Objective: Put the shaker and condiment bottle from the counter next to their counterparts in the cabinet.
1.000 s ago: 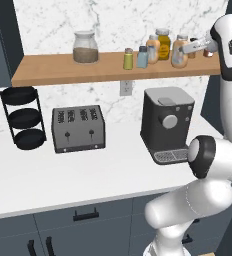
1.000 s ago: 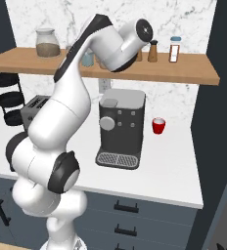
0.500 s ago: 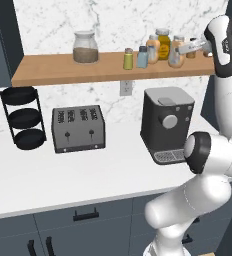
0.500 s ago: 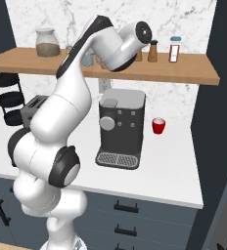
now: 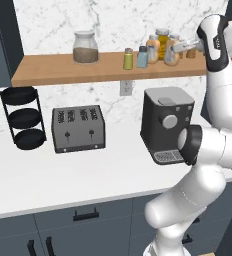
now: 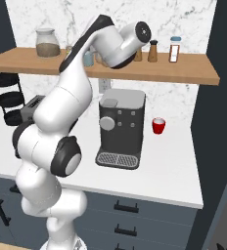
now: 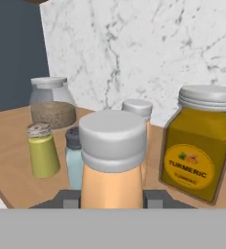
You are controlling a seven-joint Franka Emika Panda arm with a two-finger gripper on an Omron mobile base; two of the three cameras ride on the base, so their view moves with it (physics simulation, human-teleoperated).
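On the wooden cabinet (image 5: 63, 74) shelf, the condiment bottle (image 7: 112, 163), orange with a pale cap, stood between the gripper (image 7: 112, 198) fingers, which seemed clasped on it. Its counterpart (image 7: 138, 113) stood just behind. Best was to release gently and retreat straight, avoiding the turmeric jar (image 7: 198, 146) and the shaker (image 7: 42, 150).

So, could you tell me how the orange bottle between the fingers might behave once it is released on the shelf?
The condiment bottle looks tall and fairly narrow, so it may not stand very steady. Its smooth rounded sides may slip in the gripper. The turmeric jar and the pale blue shaker stand close, so a nudge could tip them.
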